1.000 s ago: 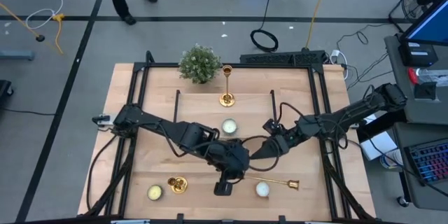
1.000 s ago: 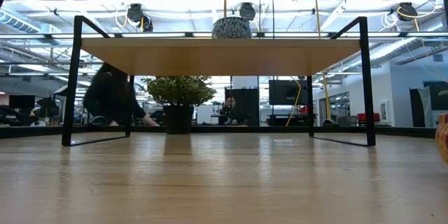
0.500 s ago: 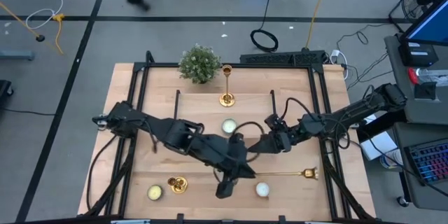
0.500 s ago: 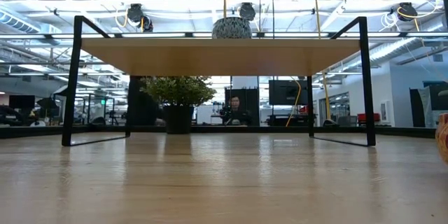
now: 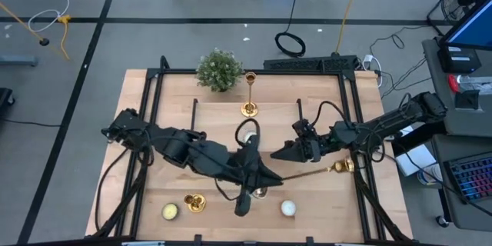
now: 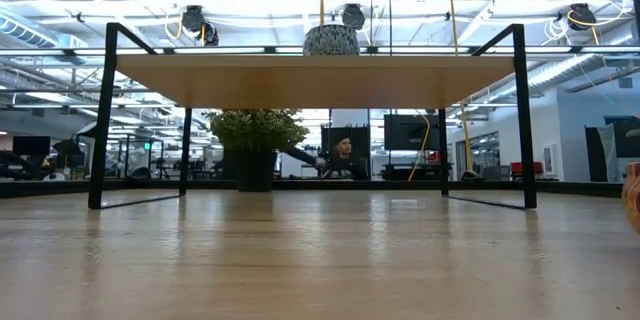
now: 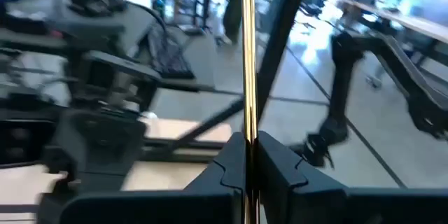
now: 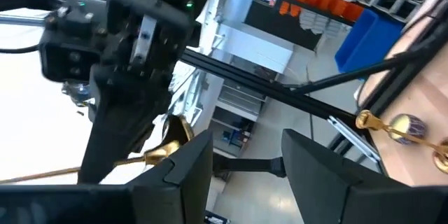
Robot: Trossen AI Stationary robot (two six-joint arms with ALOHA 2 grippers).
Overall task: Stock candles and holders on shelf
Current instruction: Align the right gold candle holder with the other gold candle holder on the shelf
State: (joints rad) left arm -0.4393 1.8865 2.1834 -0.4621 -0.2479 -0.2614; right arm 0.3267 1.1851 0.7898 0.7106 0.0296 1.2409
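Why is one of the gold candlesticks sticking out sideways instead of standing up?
The left gripper is shut on its thin stem, so that holder lies level above the table, candle cup toward the right gripper, whose jaws are open. Another holder stands upright near the front edge; only one holder stands upright on the shelf.

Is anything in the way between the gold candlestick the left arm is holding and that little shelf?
Partly. The left gripper holds the holder sideways by the shelf's front; the open right gripper hangs right beside its stem there. On the shelf stand a second holder and a candle, with bare board around them.
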